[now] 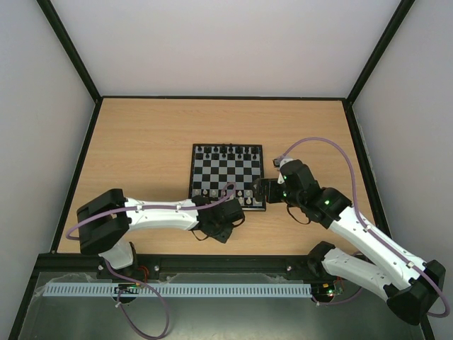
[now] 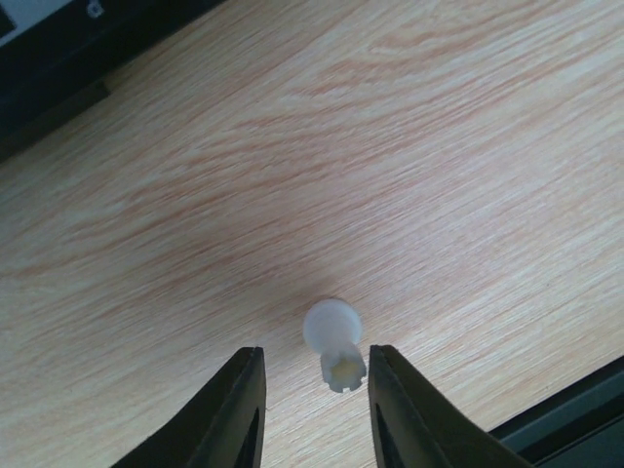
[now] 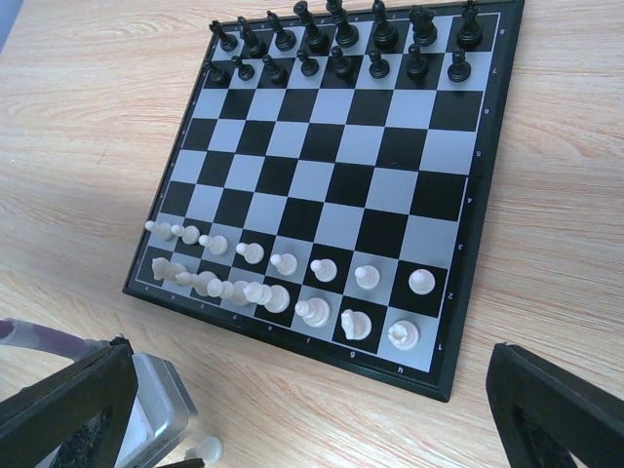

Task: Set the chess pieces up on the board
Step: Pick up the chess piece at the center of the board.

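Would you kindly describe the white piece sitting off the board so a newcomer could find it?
From the board's white side, move onto the table. There the white piece sits between the fingers of the left gripper, the only white one visible off the squares.

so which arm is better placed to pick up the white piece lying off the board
Left. The left gripper straddles the white piece lying on the table, a finger on each side. The right gripper hangs wide open at the board edge, around nothing.

A pale wooden surface (image 1: 141, 142) carries the board (image 1: 226, 173), which lies flat near its middle. One white chess piece (image 2: 333, 341) sits on the wood just beside the board's white-side edge.
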You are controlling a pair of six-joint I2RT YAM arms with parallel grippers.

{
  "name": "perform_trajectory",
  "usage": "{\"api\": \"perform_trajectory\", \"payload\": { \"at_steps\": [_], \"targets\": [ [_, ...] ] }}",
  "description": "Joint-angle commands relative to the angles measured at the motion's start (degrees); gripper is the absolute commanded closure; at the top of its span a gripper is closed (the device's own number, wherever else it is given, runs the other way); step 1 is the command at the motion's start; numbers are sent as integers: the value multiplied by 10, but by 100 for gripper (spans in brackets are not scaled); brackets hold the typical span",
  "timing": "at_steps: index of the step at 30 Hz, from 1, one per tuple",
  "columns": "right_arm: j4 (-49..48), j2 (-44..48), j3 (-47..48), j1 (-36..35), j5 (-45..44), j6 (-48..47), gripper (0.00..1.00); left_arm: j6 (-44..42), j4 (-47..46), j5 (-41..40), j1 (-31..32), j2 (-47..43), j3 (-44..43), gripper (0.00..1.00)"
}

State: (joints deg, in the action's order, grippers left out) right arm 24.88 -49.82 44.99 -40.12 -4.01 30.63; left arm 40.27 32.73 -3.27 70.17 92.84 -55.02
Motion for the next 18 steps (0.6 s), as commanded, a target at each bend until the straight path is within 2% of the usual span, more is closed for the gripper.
{"api": "perform_trajectory", "payload": {
  "at_steps": [1, 10, 18],
  "targets": [
    [-5, 10, -10, 1, 6, -7, 1, 0, 13, 3, 7, 15, -19, 69],
    [-8, 13, -11, 2, 10, -8, 1, -1, 14, 5, 9, 27, -24, 74],
    [-9, 14, -12, 2, 14, -8, 1, -1, 15, 5, 9, 36, -29, 89]
  ]
}}
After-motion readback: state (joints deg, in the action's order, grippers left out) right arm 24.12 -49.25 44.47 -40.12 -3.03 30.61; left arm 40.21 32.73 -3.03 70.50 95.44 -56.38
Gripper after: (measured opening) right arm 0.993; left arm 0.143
